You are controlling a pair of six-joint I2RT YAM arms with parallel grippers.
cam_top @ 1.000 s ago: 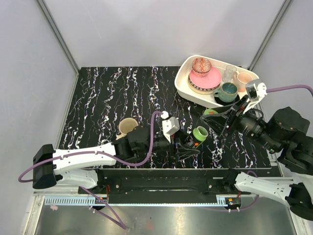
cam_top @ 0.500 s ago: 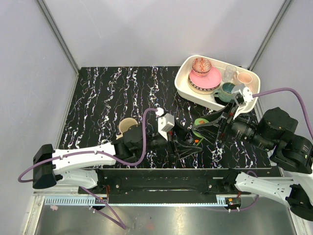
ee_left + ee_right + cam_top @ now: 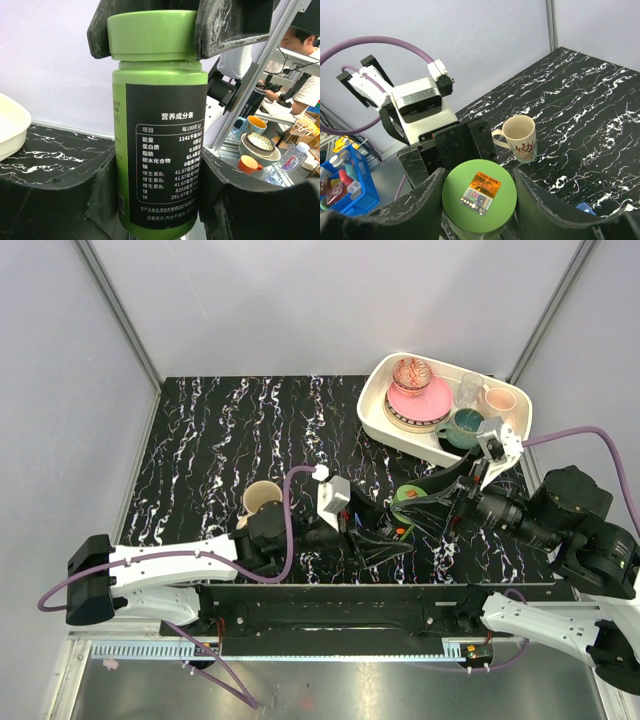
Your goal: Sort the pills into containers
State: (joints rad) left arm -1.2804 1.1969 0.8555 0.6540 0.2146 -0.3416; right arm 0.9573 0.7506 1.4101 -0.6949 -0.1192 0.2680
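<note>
Left gripper (image 3: 158, 197) part-closed, clamping the green pill bottle (image 3: 159, 150) by its body; my right gripper (image 3: 479, 200) pinches its green cap (image 3: 479, 192).

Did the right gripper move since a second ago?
Yes. The right gripper slid left, toward the beige mug, bringing the cap it held onto the green bottle.

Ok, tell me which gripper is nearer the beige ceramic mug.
Left. The left gripper, clamping the green plastic bottle's body, sits just right of the beige ceramic mug; the right gripper, on the bottle's cap, is farther right.
</note>
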